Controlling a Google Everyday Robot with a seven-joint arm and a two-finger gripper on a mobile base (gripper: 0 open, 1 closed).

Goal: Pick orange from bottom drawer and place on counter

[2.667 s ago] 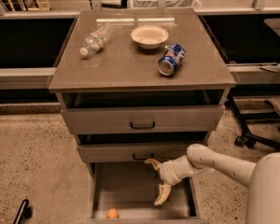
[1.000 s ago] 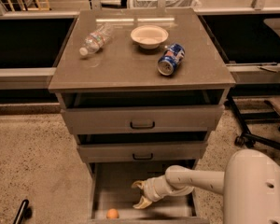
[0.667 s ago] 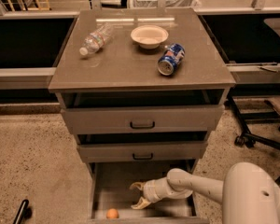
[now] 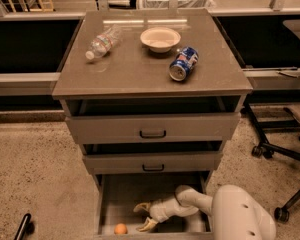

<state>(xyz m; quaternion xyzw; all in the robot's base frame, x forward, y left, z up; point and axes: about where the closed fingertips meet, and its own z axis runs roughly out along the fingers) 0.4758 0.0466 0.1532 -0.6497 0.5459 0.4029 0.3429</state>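
2 pale fingers (image 4: 142, 207) of the gripper (image 4: 144, 217) stand spread wide apart inside the bottom drawer (image 4: 125, 191), with nothing between them. The gripper sits low over the drawer floor, its tips facing 9 o'clock, and the white arm (image 4: 190, 201) reaches in from 3 o'clock. The orange (image 4: 120, 228) lies on the drawer floor by the front edge, at 8 o'clock from the gripper, just beside the lower fingertip and apparently not touching it. At 12 o'clock from the gripper are 2 drawer fronts (image 4: 190, 126) with black handles. On the counter (image 4: 135, 74) above lie a plastic bottle (image 4: 102, 43) on its side, a bowl (image 4: 160, 38) and a blue can (image 4: 183, 63), also on its side.
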